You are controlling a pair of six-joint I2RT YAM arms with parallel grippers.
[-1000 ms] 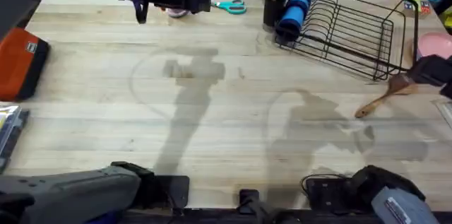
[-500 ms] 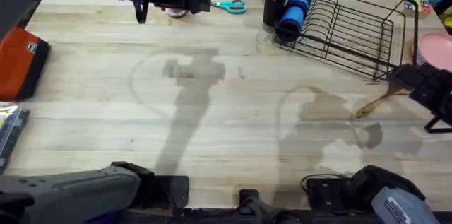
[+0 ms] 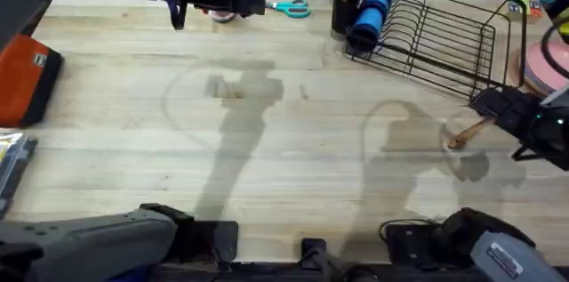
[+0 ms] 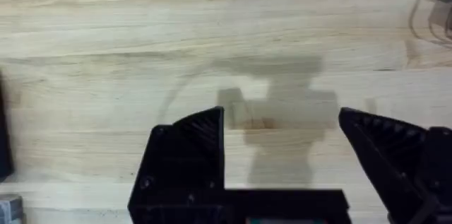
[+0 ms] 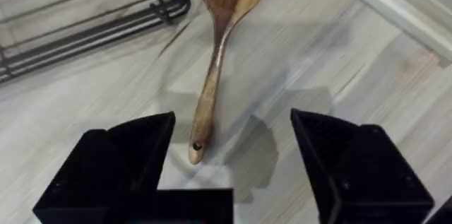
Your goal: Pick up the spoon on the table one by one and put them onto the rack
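right gripper (image 5: 233, 160) hovers wide open and empty over wooden spoon (image 5: 214, 68) lying on table (image 3: 293, 153) just beside rack (image 3: 440, 37); best lower straight, jaws straddling the slender handle mid-length.

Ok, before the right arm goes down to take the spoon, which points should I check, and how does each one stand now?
1. Right tool open: ok, its fingers stand wide apart.
2. Spoon lined up with the tool: ok, the handle end lies between the fingers in the right wrist view.
3. Spoon free to lift: ok, it lies flat on the table, nothing on top of it.
4. Room beside the rack: cannot tell; the spoon bowl lies close to the rack's wire corner.
5. Left tool out of the way: ok, it hovers open over bare table.
6. Space in the rack: ok, its plate slots are free.
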